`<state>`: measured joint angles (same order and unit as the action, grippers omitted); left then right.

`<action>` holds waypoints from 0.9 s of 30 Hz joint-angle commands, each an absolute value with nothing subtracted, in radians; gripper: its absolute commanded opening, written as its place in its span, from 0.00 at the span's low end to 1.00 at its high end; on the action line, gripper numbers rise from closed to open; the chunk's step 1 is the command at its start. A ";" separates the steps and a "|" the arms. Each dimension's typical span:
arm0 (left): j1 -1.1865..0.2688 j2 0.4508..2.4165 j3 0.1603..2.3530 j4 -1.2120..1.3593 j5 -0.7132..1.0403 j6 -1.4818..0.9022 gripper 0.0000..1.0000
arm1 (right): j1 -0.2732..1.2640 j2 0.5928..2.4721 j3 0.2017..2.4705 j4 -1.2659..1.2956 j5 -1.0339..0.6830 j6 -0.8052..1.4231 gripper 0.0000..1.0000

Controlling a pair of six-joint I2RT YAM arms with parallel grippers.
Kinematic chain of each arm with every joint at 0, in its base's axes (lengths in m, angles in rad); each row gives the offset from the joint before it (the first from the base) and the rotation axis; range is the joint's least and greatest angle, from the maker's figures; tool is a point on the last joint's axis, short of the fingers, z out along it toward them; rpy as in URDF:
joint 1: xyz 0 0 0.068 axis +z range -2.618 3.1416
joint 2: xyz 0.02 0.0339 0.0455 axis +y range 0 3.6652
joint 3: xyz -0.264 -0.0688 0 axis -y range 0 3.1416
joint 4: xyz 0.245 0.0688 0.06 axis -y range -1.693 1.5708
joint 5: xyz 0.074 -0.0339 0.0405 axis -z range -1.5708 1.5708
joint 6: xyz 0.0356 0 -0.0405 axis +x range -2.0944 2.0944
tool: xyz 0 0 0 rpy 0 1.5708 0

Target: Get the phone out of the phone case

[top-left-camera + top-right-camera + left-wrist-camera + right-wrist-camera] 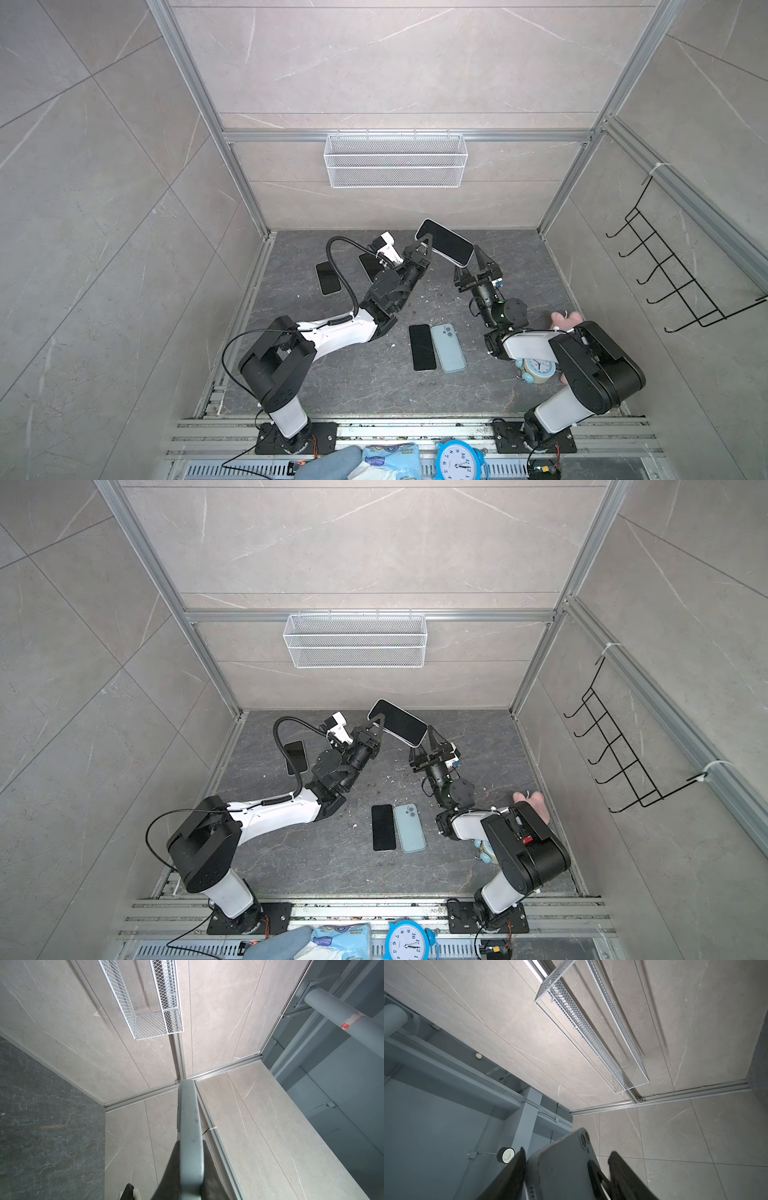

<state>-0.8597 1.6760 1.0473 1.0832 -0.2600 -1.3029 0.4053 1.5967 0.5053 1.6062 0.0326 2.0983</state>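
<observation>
Above dark stone floor (332,374): left gripper (424,242) clamped on glossy rounded-corner phone (446,247); right gripper (467,259) jaws apart, straddling it.

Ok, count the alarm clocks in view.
2. The blue clock stands at the bottom edge of both top views; the pale clock sits partly under the right arm. Others may be hidden.

cased phone (562,1169): lower end cut off in right wrist view | pale alarm clock (538,368): half hidden under right arm (598,370) | pink item (566,319): mostly behind that arm, unidentifiable
</observation>
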 commanded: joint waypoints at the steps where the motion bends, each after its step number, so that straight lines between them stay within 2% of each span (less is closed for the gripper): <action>1: -0.902 1.558 1.134 1.416 -0.157 -1.367 0.00 | 0.379 1.643 0.466 1.468 -0.003 2.340 0.64; 5: -0.900 1.548 1.130 1.416 -0.152 -1.362 0.00 | 0.344 1.657 0.490 1.467 -0.073 2.342 0.64; 9: -0.900 1.556 1.134 1.416 -0.145 -1.367 0.00 | 0.331 1.671 0.512 1.467 -0.116 2.320 0.54; 13: -0.896 1.560 1.114 1.416 -0.150 -1.385 0.00 | 0.291 1.635 0.523 1.468 -0.181 2.230 0.58; 21: -0.863 1.507 0.958 1.330 -0.161 -1.531 0.00 | 0.125 1.355 0.391 1.337 -0.451 1.828 0.65; 27: -0.842 1.427 0.879 1.146 -0.159 -1.604 0.00 | 0.102 1.148 0.339 1.205 -0.576 1.591 0.65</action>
<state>-0.8516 1.5246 0.8680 1.1435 -0.1547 -1.5356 0.1066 1.2240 0.3534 1.3003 -0.4641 1.7645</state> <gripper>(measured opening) 0.110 0.651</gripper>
